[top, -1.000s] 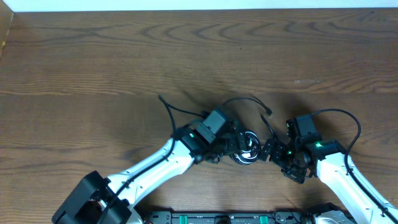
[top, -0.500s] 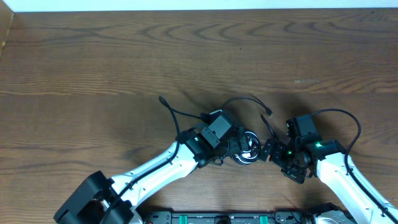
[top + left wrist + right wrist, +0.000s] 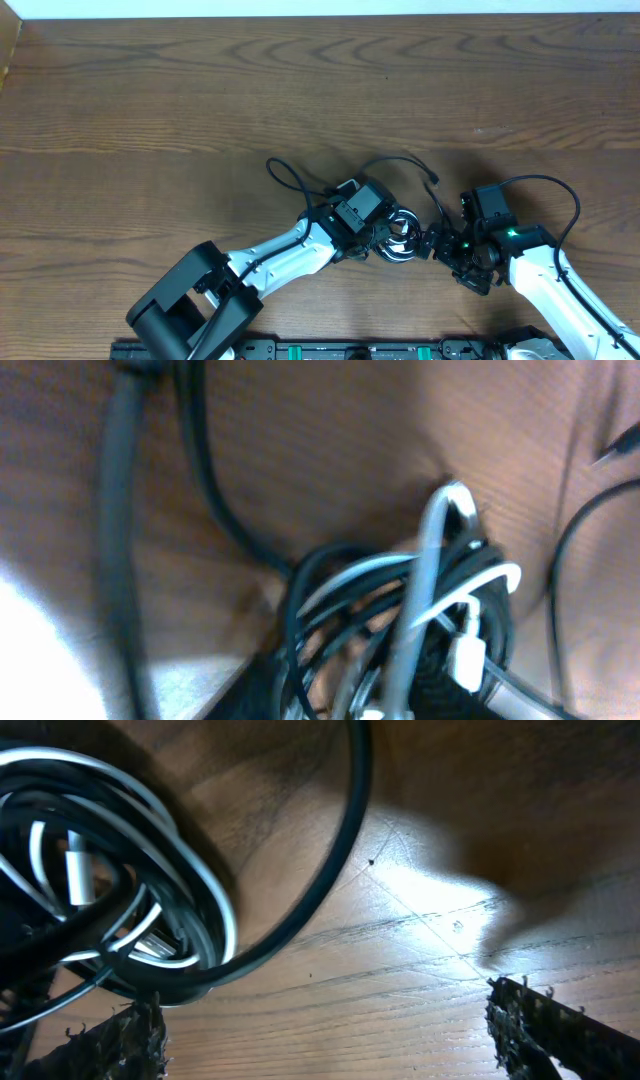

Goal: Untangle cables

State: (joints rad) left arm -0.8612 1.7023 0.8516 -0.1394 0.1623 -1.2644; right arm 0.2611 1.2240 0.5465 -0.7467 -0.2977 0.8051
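Observation:
The cables [image 3: 402,236] lie as a tangled coil of white and black cords just below the table's middle. One black strand [image 3: 392,160] arcs up to a small plug [image 3: 433,179]. The left arm's own cable loops off to the left. My left gripper [image 3: 386,234] is on the coil's left side; in the left wrist view the cables [image 3: 420,610] fill the space between its jaws, which are closing on them. My right gripper [image 3: 433,244] stands wide open at the coil's right edge. In the right wrist view its left fingertip [image 3: 115,1038] is beside the cables [image 3: 120,900].
Both arms' thicker black cables run along the arms, the right one [image 3: 560,195] arching over the wrist. The wooden table [image 3: 320,90] stretches back to a white edge at the top. The arm bases sit at the table's front edge.
My left gripper has moved right onto the coil and is closing on it. The left arm's own cable has curled into a loop. The right arm has not moved.

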